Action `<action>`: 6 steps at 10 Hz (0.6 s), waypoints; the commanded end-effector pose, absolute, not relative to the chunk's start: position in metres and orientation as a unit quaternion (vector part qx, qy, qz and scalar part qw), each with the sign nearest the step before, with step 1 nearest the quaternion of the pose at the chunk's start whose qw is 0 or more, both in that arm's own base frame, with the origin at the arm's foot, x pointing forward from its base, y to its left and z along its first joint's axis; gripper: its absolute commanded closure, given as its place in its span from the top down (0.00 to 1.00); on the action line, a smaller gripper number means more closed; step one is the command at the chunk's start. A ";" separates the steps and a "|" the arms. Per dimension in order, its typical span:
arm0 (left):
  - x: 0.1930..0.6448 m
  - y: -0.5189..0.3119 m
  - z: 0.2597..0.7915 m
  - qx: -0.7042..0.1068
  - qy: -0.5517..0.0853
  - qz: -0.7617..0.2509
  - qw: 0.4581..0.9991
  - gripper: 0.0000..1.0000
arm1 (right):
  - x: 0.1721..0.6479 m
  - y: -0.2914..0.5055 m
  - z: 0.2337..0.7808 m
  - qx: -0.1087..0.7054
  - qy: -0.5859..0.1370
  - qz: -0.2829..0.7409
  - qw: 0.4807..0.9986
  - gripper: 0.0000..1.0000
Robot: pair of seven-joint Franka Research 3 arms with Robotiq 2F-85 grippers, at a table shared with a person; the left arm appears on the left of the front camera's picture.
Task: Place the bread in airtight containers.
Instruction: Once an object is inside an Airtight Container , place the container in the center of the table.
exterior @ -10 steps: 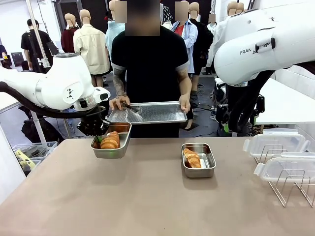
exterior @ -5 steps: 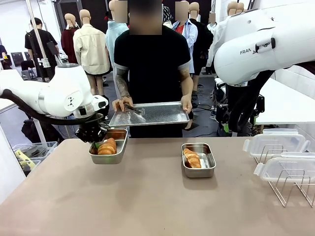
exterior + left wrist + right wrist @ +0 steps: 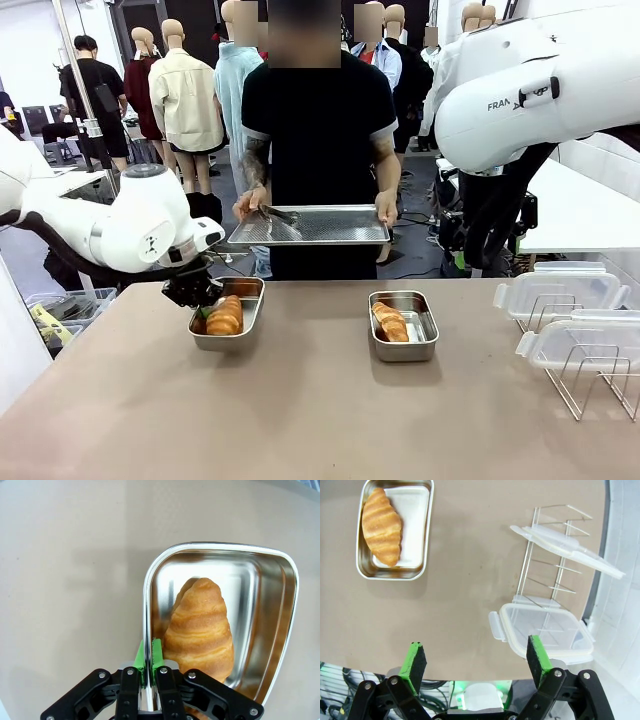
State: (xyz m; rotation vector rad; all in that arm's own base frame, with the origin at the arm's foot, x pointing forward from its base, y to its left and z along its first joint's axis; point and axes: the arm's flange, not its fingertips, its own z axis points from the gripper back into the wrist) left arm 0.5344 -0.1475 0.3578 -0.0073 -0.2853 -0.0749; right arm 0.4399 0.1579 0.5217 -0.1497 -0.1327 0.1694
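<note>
The worry, from where I stood, was the left gripper (image 3: 149,652): its 2 green pads were pinched shut on nothing more than the thin rim of the left pan (image 3: 225,341), the pan farthest from the rack (image 3: 600,385). A hold that narrow could let the pan swing or slip if it was dragged or lifted, and the roll (image 3: 224,315) lying loose inside could slide against the wall or tip out. I couldn't tell whether that pan sat flat on the table. The right pan (image 3: 404,347) stood between it and the rack, untouched, with its own roll (image 3: 389,322) inside. The right gripper (image 3: 475,645) hung above the table near the rack, jaws spread wide and empty. The lids (image 3: 560,291) rested on the rack's thin wires, so a careless pull could probably snag them or topple the rack. Neither pan was covered yet. Counting up: 2 rolls, 2 pans, 2 clear lids, 1 rack, plus 1 steel tray (image 3: 330,229) with 1 pair of tongs (image 3: 278,214), held by the person well beyond the rack.
</note>
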 end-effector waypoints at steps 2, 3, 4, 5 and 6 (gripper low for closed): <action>0.542 -0.149 0.343 0.010 -0.137 -0.036 0.990 0.00 | 0.440 0.158 0.520 -0.070 -0.070 0.083 0.992 1.00; 0.542 -0.150 0.340 0.009 -0.130 -0.034 0.991 0.00 | 0.440 0.158 0.520 -0.070 -0.070 0.083 0.992 1.00; 0.544 -0.149 0.338 0.003 -0.116 -0.033 0.993 0.00 | 0.440 0.158 0.520 -0.070 -0.070 0.083 0.992 1.00; 0.544 -0.149 0.335 0.001 -0.110 -0.030 0.993 0.00 | 0.440 0.158 0.520 -0.070 -0.070 0.083 0.992 1.00; 0.544 -0.149 0.336 -0.003 -0.104 -0.031 0.994 0.00 | 0.440 0.158 0.520 -0.070 -0.070 0.083 0.992 1.00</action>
